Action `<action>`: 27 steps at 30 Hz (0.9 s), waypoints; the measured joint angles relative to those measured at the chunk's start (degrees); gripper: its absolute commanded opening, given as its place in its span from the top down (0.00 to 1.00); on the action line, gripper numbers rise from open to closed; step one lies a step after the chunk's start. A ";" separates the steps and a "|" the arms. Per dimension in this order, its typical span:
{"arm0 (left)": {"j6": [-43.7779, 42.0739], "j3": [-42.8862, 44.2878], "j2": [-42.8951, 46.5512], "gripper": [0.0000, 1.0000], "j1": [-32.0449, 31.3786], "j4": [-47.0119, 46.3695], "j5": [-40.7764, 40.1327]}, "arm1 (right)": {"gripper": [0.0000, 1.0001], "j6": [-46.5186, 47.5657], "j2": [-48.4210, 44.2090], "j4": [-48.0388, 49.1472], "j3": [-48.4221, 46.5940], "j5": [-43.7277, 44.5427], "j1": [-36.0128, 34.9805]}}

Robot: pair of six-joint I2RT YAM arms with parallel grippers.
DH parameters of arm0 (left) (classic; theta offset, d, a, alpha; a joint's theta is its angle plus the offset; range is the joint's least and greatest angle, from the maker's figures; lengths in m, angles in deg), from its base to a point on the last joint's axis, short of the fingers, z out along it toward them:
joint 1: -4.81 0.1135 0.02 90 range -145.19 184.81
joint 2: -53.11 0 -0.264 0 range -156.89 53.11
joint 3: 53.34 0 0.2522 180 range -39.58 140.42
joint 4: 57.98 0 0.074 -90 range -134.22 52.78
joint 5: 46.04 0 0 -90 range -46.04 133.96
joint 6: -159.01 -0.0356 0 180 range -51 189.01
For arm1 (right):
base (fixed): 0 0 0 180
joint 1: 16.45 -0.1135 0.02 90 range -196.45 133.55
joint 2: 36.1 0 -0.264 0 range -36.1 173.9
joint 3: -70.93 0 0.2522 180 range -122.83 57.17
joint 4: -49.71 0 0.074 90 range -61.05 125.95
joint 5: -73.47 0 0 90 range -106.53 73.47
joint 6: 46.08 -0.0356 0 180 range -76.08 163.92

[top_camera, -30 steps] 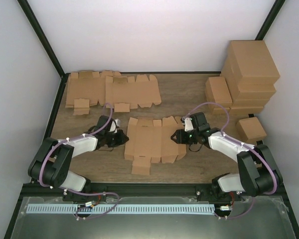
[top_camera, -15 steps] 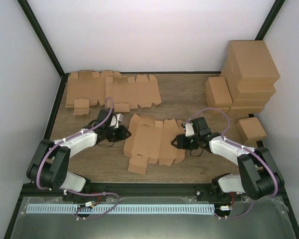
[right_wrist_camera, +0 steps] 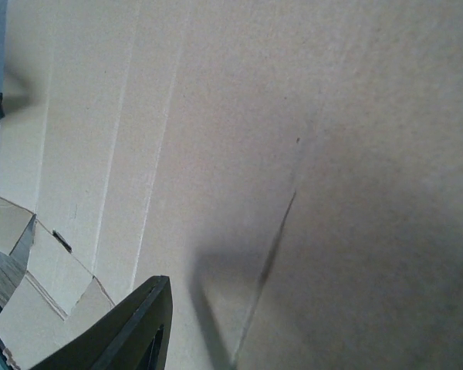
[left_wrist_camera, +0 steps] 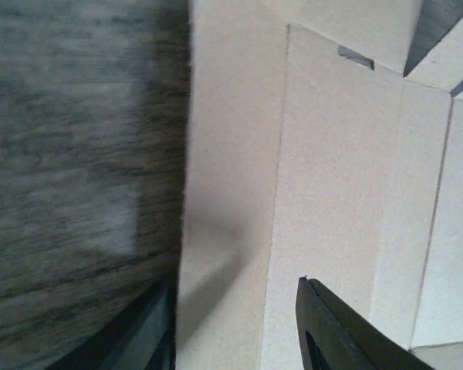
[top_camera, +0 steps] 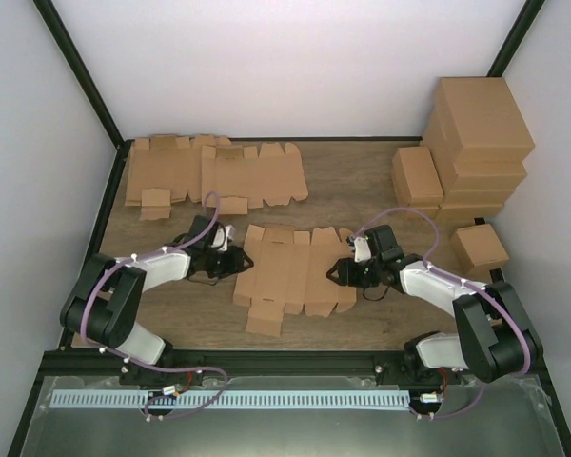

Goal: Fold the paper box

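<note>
The paper box (top_camera: 290, 271) lies flat and unfolded in the middle of the table, a brown die-cut sheet with tabbed flaps. My left gripper (top_camera: 232, 263) is at its left edge. In the left wrist view the sheet's left strip (left_wrist_camera: 231, 193) lies between the two spread fingers (left_wrist_camera: 332, 331), which do not clamp it. My right gripper (top_camera: 343, 272) is at the sheet's right edge. In the right wrist view one finger (right_wrist_camera: 131, 331) rests over the sheet (right_wrist_camera: 177, 116), and a raised flap (right_wrist_camera: 370, 270) hides the other finger.
Several more flat die-cut sheets (top_camera: 214, 171) lie at the back left. Folded brown boxes are stacked at the right (top_camera: 476, 133), with smaller ones (top_camera: 479, 246) in front (top_camera: 417, 176) and beside my right arm. Black frame posts stand at the back corners.
My left gripper has stayed at the sheet's left edge. My right gripper has dropped slightly toward the right edge. The sheet has turned and shifted a little.
</note>
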 measured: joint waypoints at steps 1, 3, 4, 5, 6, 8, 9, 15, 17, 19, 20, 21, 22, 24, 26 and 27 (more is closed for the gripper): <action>0.57 -0.48 0.11 0.49 0.24 -1.14 0.57 | 0.54 -0.07 0.00 0.00 0.00 -0.04 0.00; 1.49 -1.79 1.05 0.48 0.42 -3.26 0.11 | 0.54 -0.15 -0.09 -0.02 0.07 -0.11 0.00; 1.95 -2.51 1.42 0.48 0.59 -4.35 0.22 | 0.54 -0.15 -0.20 -0.02 0.15 -0.13 0.00; 2.16 -3.04 1.64 0.50 0.76 -5.11 0.26 | 0.54 -0.17 -0.28 -0.02 0.20 -0.17 0.00; 2.43 -3.45 1.70 0.52 1.03 -6.01 0.57 | 0.54 -0.20 -0.39 -0.02 0.26 -0.20 0.00; 2.69 -4.22 1.46 0.55 1.68 -7.80 1.62 | 0.54 -0.20 -0.52 -0.02 0.31 -0.28 0.00; 2.73 -4.63 1.16 0.58 2.12 -9.01 2.58 | 0.54 -0.20 -0.52 0.00 0.31 -0.35 0.00; 2.69 -6.19 -1.36 0.68 3.28 -14.78 7.69 | 0.54 -0.37 -0.52 0.02 0.33 -0.55 0.00; 2.60 -6.97 -1.42 0.73 3.28 -15.78 9.11 | 0.54 -0.42 -0.52 0.09 0.42 -0.61 0.00; 2.40 -7.72 -1.42 0.80 3.26 -16.22 10.73 | 0.54 -0.42 -0.52 0.24 0.59 -0.66 0.00; 2.27 -7.91 -1.42 0.84 3.26 -16.13 11.23 | 0.55 -0.44 -0.52 0.31 0.74 -0.66 0.00; 2.16 -7.98 -1.42 0.89 3.26 -15.85 11.50 | 0.55 -0.55 -0.52 0.33 0.83 -0.68 0.00; 1.73 -7.98 -1.42 0.94 3.23 -15.61 11.78 | 0.54 -0.59 -0.52 0.37 0.92 -0.72 0.00; 1.09 -7.91 -1.40 0.96 3.21 -14.97 12.11 | 0.52 -0.74 -0.52 0.39 1.03 -0.83 0.00; 0.90 -7.58 -1.14 0.96 3.04 -13.51 11.65 | 0.44 -0.90 -0.52 0.37 1.07 -0.90 0.00; 0.48 -6.82 -0.72 0.96 2.71 -11.69 10.73 | 0.39 -1.16 -0.52 0.37 1.07 -0.98 0.00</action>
